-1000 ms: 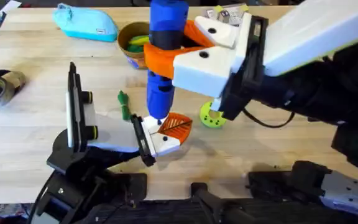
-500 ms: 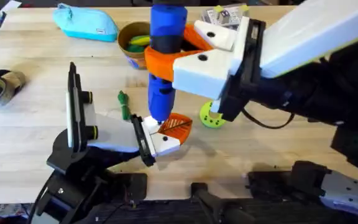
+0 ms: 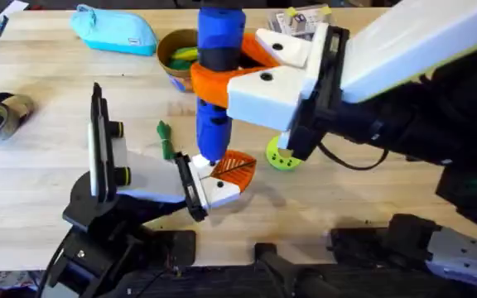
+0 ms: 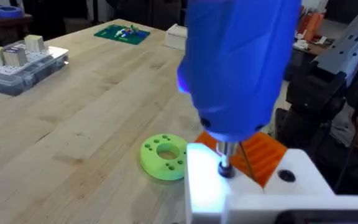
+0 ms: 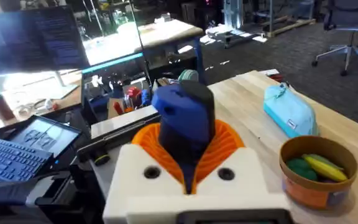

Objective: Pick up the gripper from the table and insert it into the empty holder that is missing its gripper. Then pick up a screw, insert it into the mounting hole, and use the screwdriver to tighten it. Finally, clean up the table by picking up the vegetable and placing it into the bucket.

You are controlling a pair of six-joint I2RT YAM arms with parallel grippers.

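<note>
- Here, at the left of the overhead view, one turquoise pouch lies at the far edge of the table.
- One holder stands near the middle, with one orange gripper seated in it.
- One dark-green vegetable lies on the wood just beside the holder.
- One bucket stands behind, already with toy items inside; the right wrist view shows them as green and yellow pieces.
- One screwdriver stands upright, clamped by the right gripper. Its bit meets a screw in the holder, which the left wrist view shows closely.
- One lime-green disc lies to the right.
- The left gripper is closed.
</note>
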